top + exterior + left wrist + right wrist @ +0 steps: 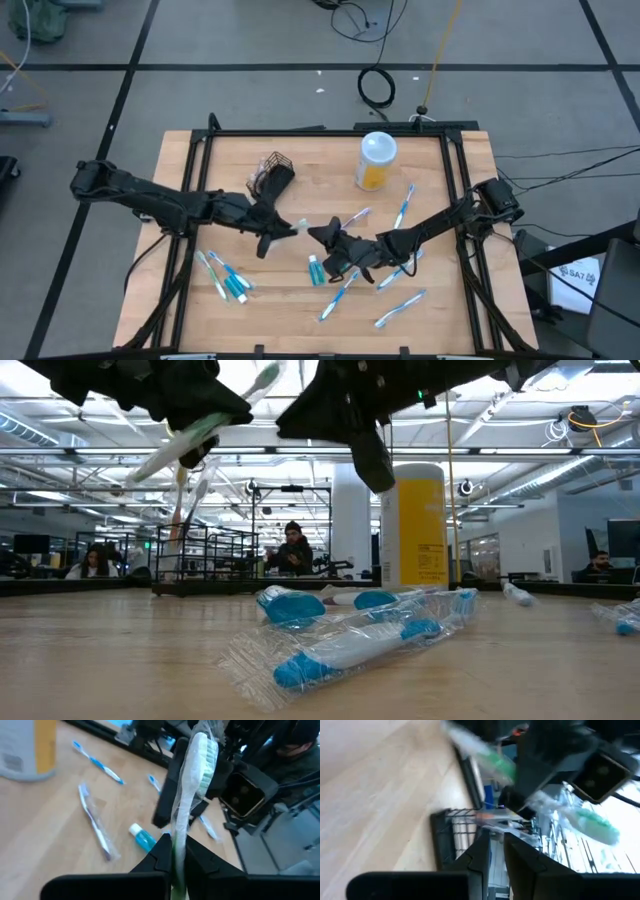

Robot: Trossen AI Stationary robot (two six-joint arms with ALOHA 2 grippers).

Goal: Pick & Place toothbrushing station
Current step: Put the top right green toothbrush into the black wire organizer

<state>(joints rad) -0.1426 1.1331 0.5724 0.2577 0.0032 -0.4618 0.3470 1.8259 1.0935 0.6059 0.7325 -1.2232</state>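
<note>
The high view looks straight down on the whole desk (250, 320) from well above. The low view sits at desk-top height, close to a wrapped toothbrush (350, 645), facing level across into the room behind. Each wrist view looks forward past its own claw from close range. The high and low views share the yellow-labelled canister (376, 160) and the wire basket (272, 172).
</note>
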